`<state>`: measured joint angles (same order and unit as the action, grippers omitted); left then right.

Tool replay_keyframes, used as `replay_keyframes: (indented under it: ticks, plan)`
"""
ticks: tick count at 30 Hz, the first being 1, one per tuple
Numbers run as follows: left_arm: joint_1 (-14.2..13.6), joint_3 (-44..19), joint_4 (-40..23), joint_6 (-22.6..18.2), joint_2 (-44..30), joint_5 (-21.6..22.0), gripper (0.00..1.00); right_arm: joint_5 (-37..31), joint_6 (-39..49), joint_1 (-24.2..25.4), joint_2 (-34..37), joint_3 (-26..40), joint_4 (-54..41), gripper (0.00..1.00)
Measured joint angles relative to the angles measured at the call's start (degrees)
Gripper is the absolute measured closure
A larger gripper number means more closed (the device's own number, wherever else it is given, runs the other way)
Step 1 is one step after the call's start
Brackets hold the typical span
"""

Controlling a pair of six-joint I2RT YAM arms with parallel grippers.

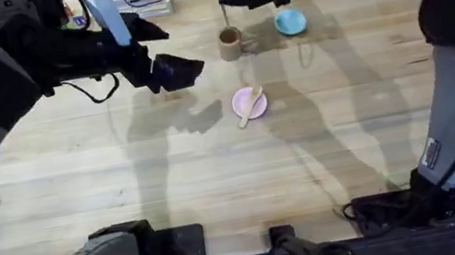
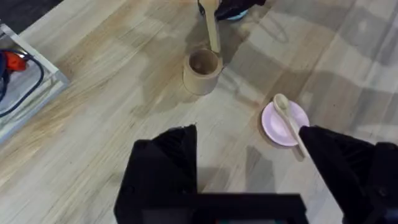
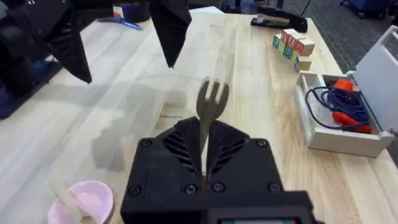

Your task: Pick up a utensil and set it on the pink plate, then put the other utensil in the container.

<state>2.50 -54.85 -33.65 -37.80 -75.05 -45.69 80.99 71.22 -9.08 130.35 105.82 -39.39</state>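
Spoon (image 2: pixel 288 121) lies on the pink plate (image 2: pixel 275 127) — right gripper (image 3: pixel 204 163) pinches the fork (image 3: pixel 211 103) (left gripper (image 2: pixel 249 168) gapes empty) above the brown cup (image 2: pixel 202 70).

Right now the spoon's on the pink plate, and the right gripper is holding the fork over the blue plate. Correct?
Not quite. The right gripper does hold the fork, but the left wrist view shows the fork's handle hanging over the cup, not the blue plate. The spoon lies on the pink plate, as you say.
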Motion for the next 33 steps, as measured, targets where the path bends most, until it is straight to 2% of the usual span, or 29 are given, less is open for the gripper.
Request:
replay_keyframes:
  ticks: [24, 33]
  plan:
    - [0.0, 0.0, 0.0, 0.02, -0.01, 0.0, 0.008, 0.02, 0.0, 0.11, 3.03, 0.02, 2.97, 0.97]
    - [0.0, 0.0, 0.0, 0.0, 0.0, 0.0, 0.008, 0.01, 0.0, 0.11, 6.22, 0.02, 3.01, 0.97]
